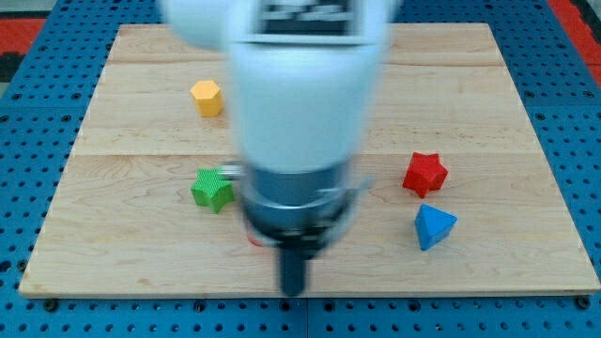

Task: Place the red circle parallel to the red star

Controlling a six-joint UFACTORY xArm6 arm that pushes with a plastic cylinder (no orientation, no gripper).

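The red star (424,174) lies on the wooden board (141,253) at the view's right. Only a thin red sliver (251,241) shows at the left edge of my arm's lower body; it looks like the red circle, and the rest of it is hidden behind the arm. My tip (294,290) is near the board's bottom edge, a little below and right of that sliver and far left of the red star. The arm is blurred and covers the board's middle.
A yellow hexagon (207,97) sits at the upper left. A green star (213,189) lies just left of the arm. A blue block (434,225), roughly triangular, sits just below the red star. Blue pegboard surrounds the board.
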